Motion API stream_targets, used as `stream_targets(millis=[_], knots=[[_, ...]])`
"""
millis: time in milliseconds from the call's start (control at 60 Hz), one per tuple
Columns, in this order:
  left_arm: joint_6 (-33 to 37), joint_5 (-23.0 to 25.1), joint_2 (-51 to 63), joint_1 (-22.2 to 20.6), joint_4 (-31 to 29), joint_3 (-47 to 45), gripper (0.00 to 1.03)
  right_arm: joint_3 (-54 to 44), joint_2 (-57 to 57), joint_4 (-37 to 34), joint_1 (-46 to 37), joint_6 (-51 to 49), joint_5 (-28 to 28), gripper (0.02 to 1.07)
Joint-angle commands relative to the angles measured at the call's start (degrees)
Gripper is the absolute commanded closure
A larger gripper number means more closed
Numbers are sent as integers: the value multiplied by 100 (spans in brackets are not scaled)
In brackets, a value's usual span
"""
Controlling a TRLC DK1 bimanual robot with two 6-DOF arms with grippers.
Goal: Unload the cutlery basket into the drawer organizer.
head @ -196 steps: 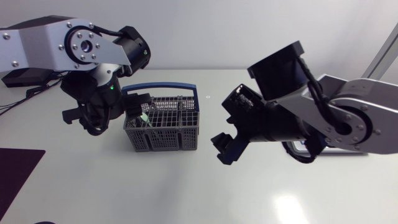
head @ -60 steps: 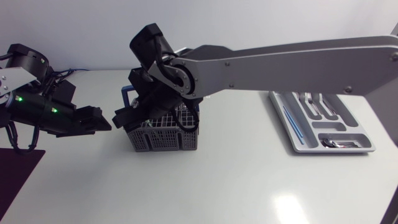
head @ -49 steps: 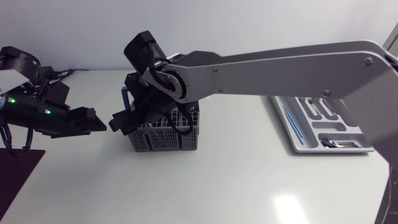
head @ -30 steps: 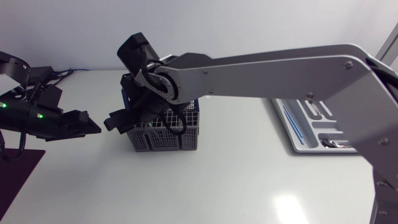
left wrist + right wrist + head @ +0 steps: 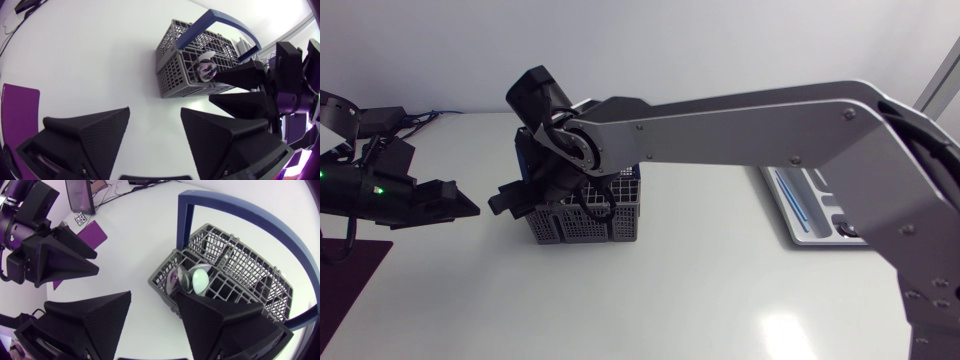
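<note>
Grey basket (image 5: 582, 227) now beside right jaws; left jaws farther left

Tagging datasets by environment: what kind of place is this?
Probably a robot lab bench staging a kitchen chore, not a real kitchen: a plain white table, a grey cutlery basket with a blue handle, a drawer organizer, plus a left arm and right arm.

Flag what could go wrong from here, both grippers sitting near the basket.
1. The left gripper and right gripper point tip to tip: likely clash.
2. The blue handle arches beside the right gripper; a snag could tip the basket.
3. The spoons overlap, so a grasp may lift two.
</note>
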Motion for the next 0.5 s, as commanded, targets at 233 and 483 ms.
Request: stream_targets(millis=[233,483], knots=[[193,73,-69,55,74,-212,31,170,332,222,86,216,129,39],[263,143,-69,170,100,-247,31,135,359,468,104,234,340,42]])
